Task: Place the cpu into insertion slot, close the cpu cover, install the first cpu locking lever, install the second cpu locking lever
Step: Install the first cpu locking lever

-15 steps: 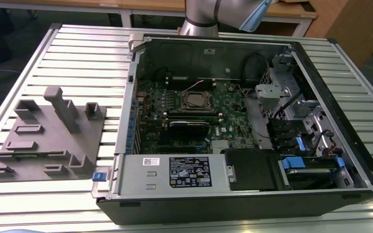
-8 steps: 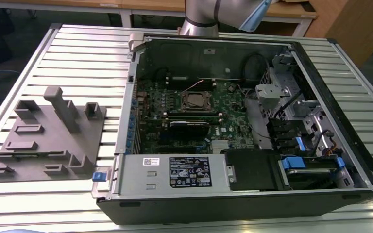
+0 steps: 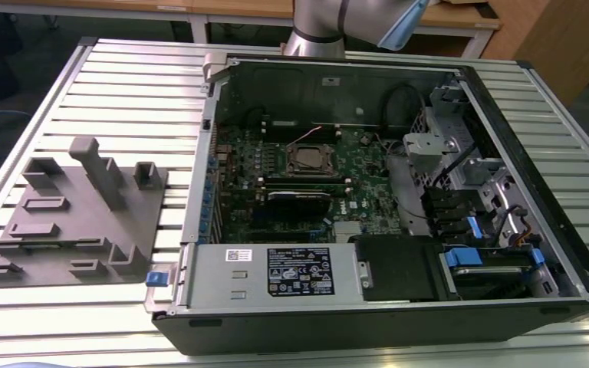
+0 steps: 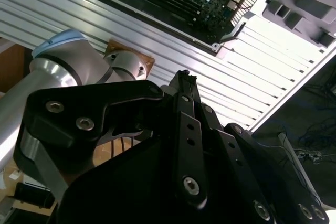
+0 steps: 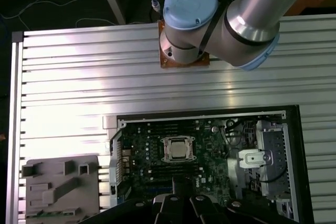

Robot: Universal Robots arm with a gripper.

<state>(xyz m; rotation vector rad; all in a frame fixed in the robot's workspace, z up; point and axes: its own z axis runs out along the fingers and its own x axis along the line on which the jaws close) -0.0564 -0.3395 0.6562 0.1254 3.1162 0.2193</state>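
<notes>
Ribbed metal tabletop (image 3: 120, 92), open computer case (image 3: 397, 192) lying flat. Cpu (image 5: 178, 149) seemingly seated in insertion slot (image 3: 291, 161), mid-board. Pincer (image 5: 181, 184) well above it; closed, empty. Risk: off-centre descent, snagging cpu cover (image 5: 167, 150) or memory slots (image 3: 300, 182). Straight-down socket alignment from first wrist view; case depth from exterior view.

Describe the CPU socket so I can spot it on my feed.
Look inside the open black computer case at the green motherboard. The insertion slot is the square, silver-rimmed socket near its middle, unlike the long narrow black memory slots beside it.
</notes>
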